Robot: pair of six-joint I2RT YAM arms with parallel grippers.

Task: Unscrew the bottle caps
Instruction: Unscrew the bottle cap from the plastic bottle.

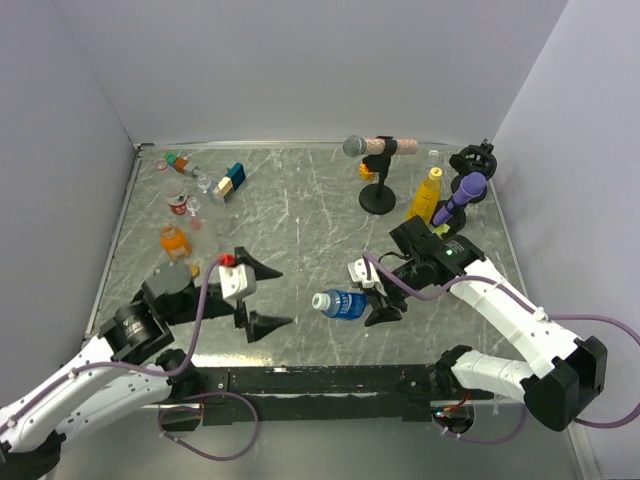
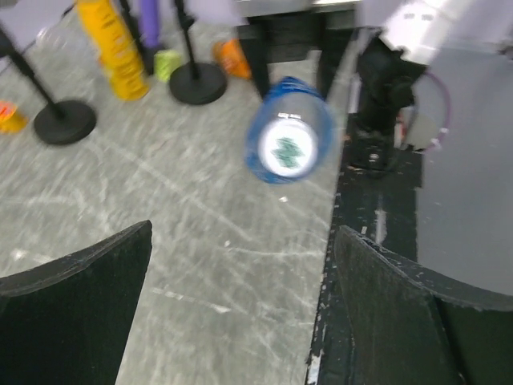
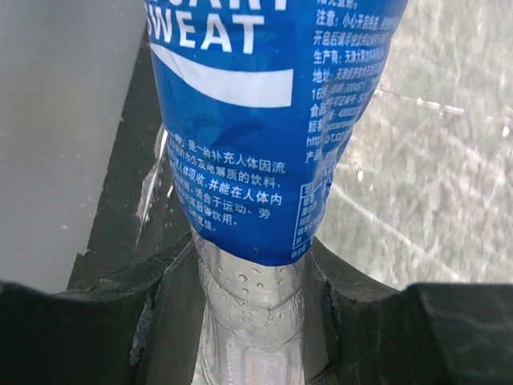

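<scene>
A clear bottle with a blue label (image 1: 345, 304) is held lying level above the table, its white cap (image 1: 320, 300) pointing left. My right gripper (image 1: 373, 297) is shut on its clear base end; in the right wrist view the fingers (image 3: 120, 321) clamp the clear part below the label (image 3: 264, 120). My left gripper (image 1: 264, 297) is open and empty, a short way left of the cap and facing it. The left wrist view shows the cap (image 2: 286, 147) end-on ahead, beyond the open fingers (image 2: 72, 305).
A squat orange bottle (image 1: 174, 240), a small clear bottle (image 1: 176, 194) and coloured blocks (image 1: 230, 180) stand at the back left. A taller yellow bottle (image 1: 427, 196), a microphone stand (image 1: 377, 197) and a purple microphone (image 1: 463, 196) stand at the back right.
</scene>
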